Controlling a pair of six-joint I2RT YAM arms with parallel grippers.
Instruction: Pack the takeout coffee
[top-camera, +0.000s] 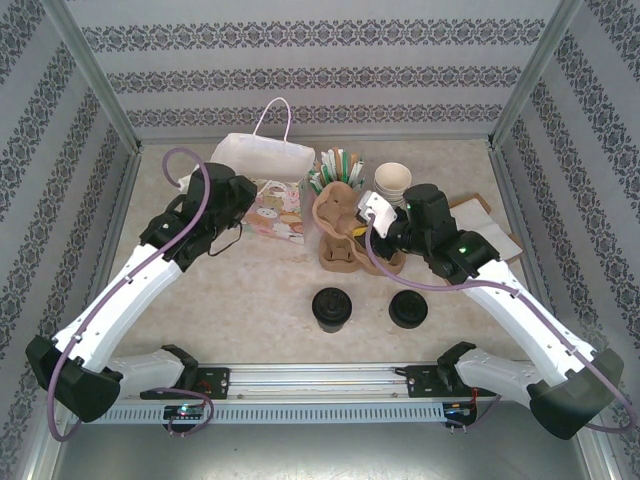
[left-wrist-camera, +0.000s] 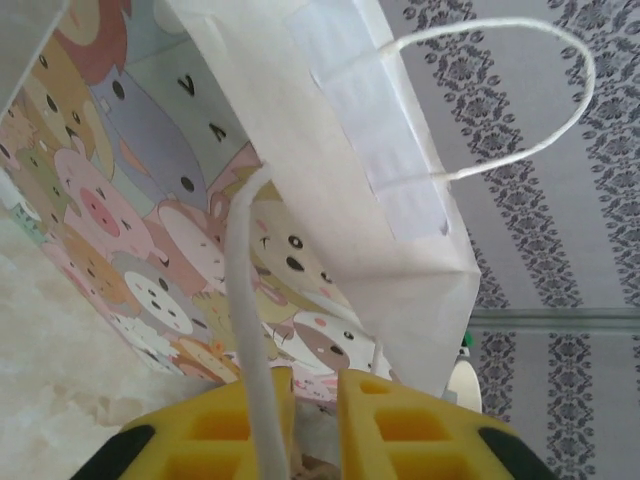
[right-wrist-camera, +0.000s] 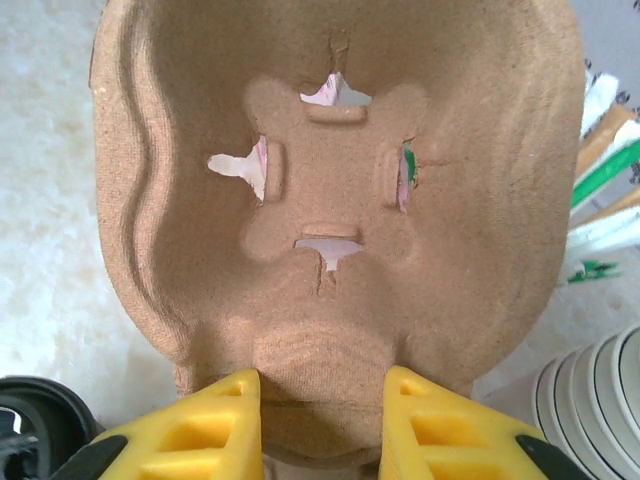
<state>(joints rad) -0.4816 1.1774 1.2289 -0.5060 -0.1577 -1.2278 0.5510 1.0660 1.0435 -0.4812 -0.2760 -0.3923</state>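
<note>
Two takeout coffee cups with black lids stand at the front middle of the table, one (top-camera: 333, 306) left of the other (top-camera: 408, 308); the lid of one (right-wrist-camera: 28, 428) shows at the lower left of the right wrist view. My right gripper (top-camera: 370, 214) (right-wrist-camera: 322, 378) is closing on the rim of the brown cardboard carrier (top-camera: 343, 232) (right-wrist-camera: 330, 190), which is tipped up with its underside facing the wrist camera. My left gripper (top-camera: 242, 204) (left-wrist-camera: 316, 378) sits at the cartoon-printed paper bag (top-camera: 270, 210) (left-wrist-camera: 130, 200), its jaws almost together. The bag's white cord handle (left-wrist-camera: 250, 330) lies across the left finger.
A stack of white lidless cups (top-camera: 392, 181) (right-wrist-camera: 598, 392) and a bunch of green-and-white packets (top-camera: 335, 166) (right-wrist-camera: 606, 190) stand behind the carrier. Flat brown and white sheets (top-camera: 482, 216) lie at the right. Patterned walls close in the back and both sides.
</note>
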